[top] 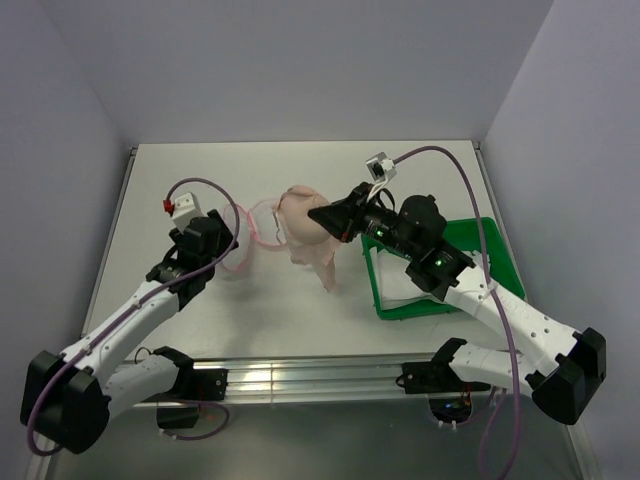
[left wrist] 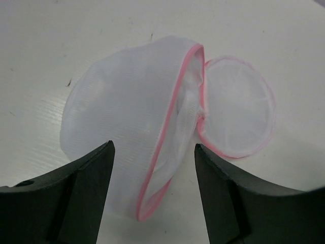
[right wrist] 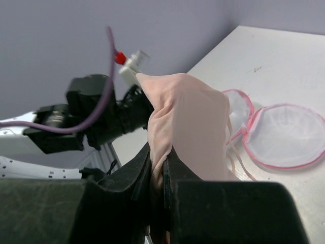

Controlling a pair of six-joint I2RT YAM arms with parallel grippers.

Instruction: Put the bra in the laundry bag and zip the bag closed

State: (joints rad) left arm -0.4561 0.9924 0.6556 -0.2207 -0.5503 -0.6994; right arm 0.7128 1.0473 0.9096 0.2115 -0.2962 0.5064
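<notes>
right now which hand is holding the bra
The right hand: it is shut on the bra, while the left hand hangs open by the laundry bag.

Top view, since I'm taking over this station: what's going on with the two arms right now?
The right gripper is shut on the bra, which hangs from its fingers beside the laundry bag. The bag lies unzipped on the table, its two halves open, and it looks empty. The left gripper is open, straddling one bag half without closing on it. The bra is not yet in the bag.
</notes>
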